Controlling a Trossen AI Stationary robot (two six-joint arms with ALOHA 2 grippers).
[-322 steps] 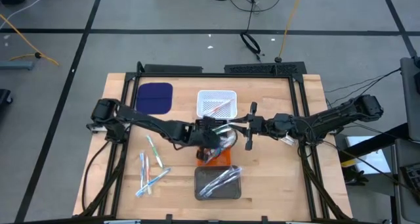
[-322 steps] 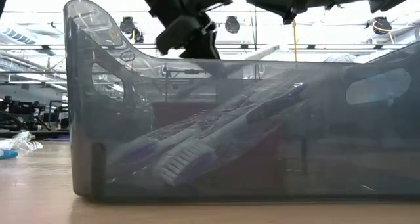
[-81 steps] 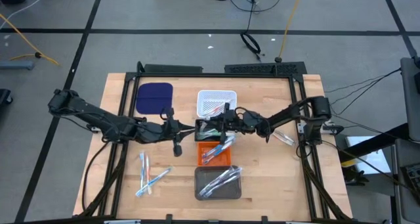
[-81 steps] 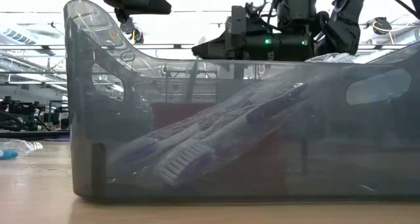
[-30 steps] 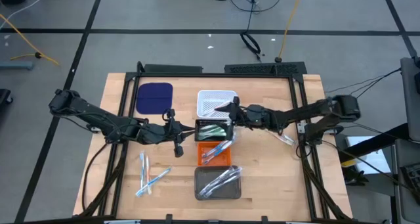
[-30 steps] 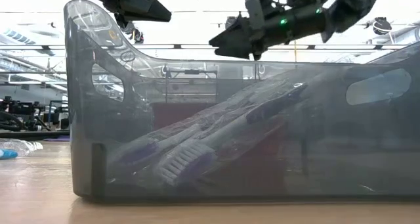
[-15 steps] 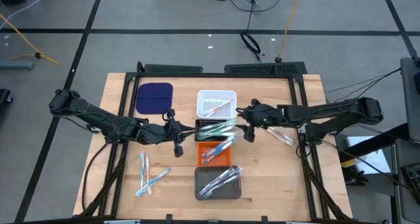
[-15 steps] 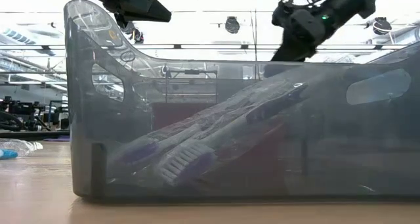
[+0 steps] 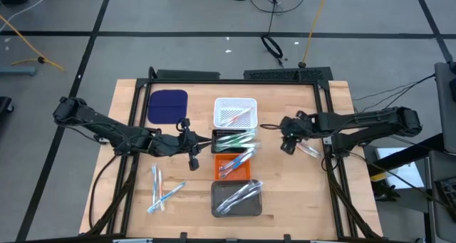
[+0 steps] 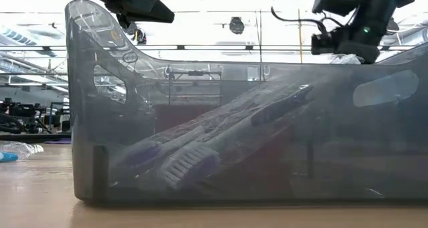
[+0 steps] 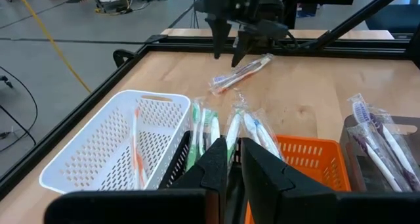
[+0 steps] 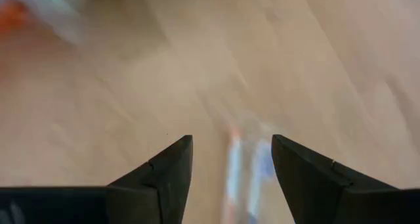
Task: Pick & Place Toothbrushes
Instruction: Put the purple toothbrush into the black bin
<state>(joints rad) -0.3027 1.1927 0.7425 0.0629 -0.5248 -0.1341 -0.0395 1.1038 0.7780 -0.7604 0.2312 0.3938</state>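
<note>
Grey lab floor w/ taped lines surrounds the wooden worktop (image 9: pixel 299 193), where four small trays run in a row down the centre: white basket (image 9: pixel 235 112) nearest the far edge, then black tray (image 9: pixel 233 139), orange tray (image 9: pixel 232 164), grey tray (image 9: pixel 236 198) by the near edge. Each already holds toothbrushes.

Your right gripper (image 9: pixel 288 139) hangs over bare wood on the right half, fingers apart, nothing between them. The wrapped toothbrushes (image 9: pixel 308 150) left on that side lie just beside it, toward the right edge; the right wrist cam shows them straight ahead, between the spread fingers. Long axis runs diagonally, slanting toward the near-right corner, so you'd likely need the fingers set across it, not along.

Your left gripper (image 9: pixel 191 154) waits just left of the black tray, fingers together, empty. A loose bunch of toothbrushes (image 9: pixel 162 188) lies near the near-left corner – left arm's job, prob.
</note>
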